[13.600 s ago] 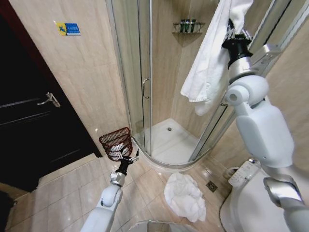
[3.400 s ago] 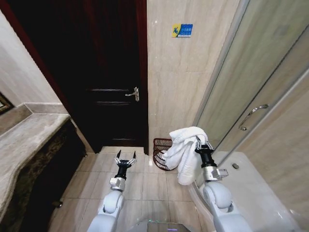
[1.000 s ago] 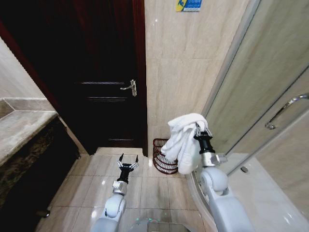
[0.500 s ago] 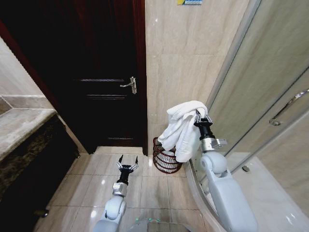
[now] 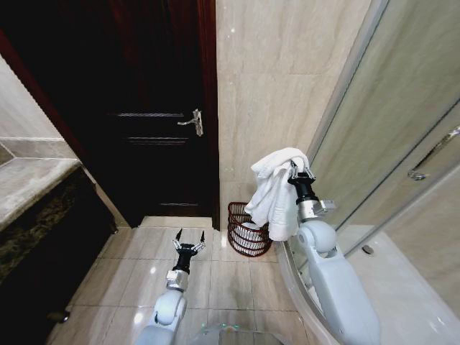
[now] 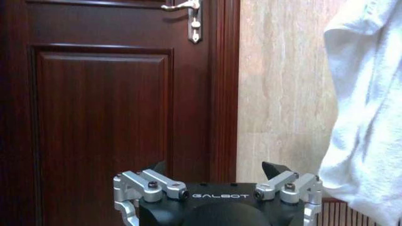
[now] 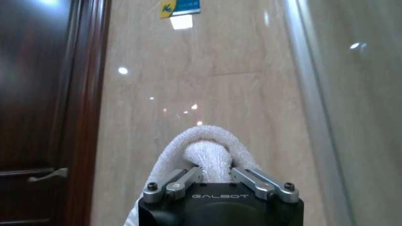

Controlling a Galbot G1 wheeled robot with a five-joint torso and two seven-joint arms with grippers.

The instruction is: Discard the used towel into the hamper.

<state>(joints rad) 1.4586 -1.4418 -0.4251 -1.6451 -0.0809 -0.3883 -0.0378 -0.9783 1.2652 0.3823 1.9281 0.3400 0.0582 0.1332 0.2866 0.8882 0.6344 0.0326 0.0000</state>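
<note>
Since half a second ago the right gripper (image 5: 301, 171) has edged slightly toward the hamper, towel now hanging a bit less over the rim. Right gripper clamped on a bunched fold of the white towel (image 5: 277, 192), pointing up; in the right wrist view the fingers (image 7: 179, 181) pinch the towel's (image 7: 202, 153) rolled top. Towel drapes down at 7 o'clock from the gripper, its lower end over the far right edge of the hamper (image 5: 244, 231). Hamper sits on the floor tiles against the beige wall (image 5: 280, 93), just right of the dark door (image 5: 151, 108). Left gripper (image 5: 190, 239) low at 8 o'clock from the hamper, fingers spread wide, empty, above the floor. Left wrist view: left gripper (image 6: 217, 172) faces the door (image 6: 100, 108), towel (image 6: 367, 108) at its side.
</note>
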